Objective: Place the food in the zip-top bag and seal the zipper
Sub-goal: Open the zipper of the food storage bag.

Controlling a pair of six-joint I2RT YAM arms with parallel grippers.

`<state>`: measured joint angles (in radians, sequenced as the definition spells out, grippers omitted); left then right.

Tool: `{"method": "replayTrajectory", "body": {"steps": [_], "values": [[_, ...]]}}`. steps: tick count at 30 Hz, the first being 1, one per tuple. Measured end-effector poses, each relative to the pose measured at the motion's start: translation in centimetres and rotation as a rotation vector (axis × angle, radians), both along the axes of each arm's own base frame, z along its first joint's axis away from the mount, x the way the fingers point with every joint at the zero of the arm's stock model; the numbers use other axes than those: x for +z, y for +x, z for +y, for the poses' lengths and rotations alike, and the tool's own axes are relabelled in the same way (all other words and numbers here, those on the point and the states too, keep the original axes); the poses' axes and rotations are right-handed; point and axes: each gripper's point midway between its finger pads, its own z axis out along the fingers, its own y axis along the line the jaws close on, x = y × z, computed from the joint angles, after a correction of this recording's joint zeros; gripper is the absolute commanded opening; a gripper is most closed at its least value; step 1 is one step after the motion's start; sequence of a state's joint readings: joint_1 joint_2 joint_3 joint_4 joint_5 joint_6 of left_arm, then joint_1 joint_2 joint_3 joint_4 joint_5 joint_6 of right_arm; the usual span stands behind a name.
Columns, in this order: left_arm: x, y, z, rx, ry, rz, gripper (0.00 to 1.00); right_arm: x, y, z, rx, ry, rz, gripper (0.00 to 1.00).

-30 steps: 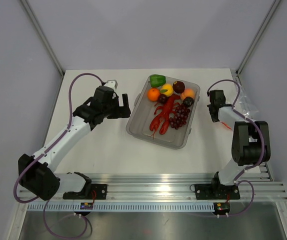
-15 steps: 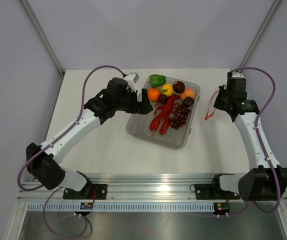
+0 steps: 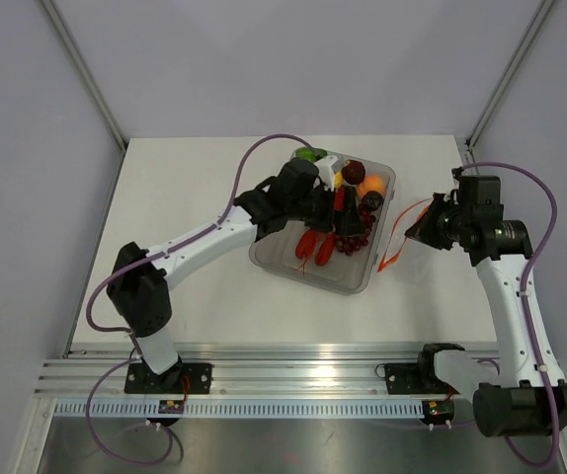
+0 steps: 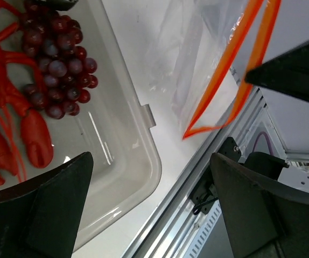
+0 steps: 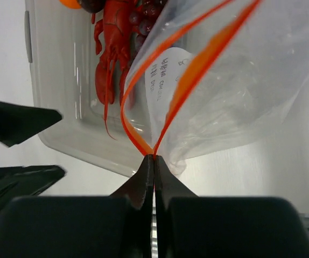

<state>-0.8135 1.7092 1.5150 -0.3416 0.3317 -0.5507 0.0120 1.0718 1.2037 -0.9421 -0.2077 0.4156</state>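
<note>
A: Tray (image 3: 351, 275) mid-table. Zip-top bag (image 5: 240, 97) at its 3 o'clock, mouth apart, right gripper (image 5: 153, 160) pinching the zipper (image 5: 193, 79) corner.
B: Left gripper (image 4: 150, 159)?
A: Spread over the tray, holding nothing. Lobster (image 4: 4, 97) at its 10 o'clock, grapes (image 4: 57, 64) at 11, bag at 1. Tray wall stands between food and bag.

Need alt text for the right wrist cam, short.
The right gripper pinches a corner of the clear zip-top bag at its orange zipper, mouth gaping open. Behind it, a clear tray holds a red lobster and purple grapes.
</note>
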Motion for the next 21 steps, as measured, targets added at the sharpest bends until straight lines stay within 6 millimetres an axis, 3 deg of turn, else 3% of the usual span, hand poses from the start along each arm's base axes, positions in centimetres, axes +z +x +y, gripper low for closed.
{"method": "replayTrajectory", "body": {"steps": [7,10,16,19,21], "values": [[-1.4,-2.2,-5.1,-0.067,-0.014,0.025,0.9,0.4,-2.0,1.5,0.037,0.083,0.017,0.0],[-1.1,-2.8,-6.3,-0.08,-0.03,0.017,0.87,0.2,-2.4,1.9,0.049,0.104,0.029,0.0],[-1.0,-2.1,-8.1,-0.084,-0.048,0.003,0.77,0.4,-2.9,2.2,0.061,0.118,0.027,0.0],[-1.8,-1.6,-9.0,-0.082,-0.037,0.008,0.65,0.5,-3.1,2.3,0.065,0.123,0.026,0.0],[-2.4,-1.3,-9.8,-0.081,-0.029,0.01,0.48,0.4,-3.2,2.3,0.065,0.122,0.03,0.0]]}}
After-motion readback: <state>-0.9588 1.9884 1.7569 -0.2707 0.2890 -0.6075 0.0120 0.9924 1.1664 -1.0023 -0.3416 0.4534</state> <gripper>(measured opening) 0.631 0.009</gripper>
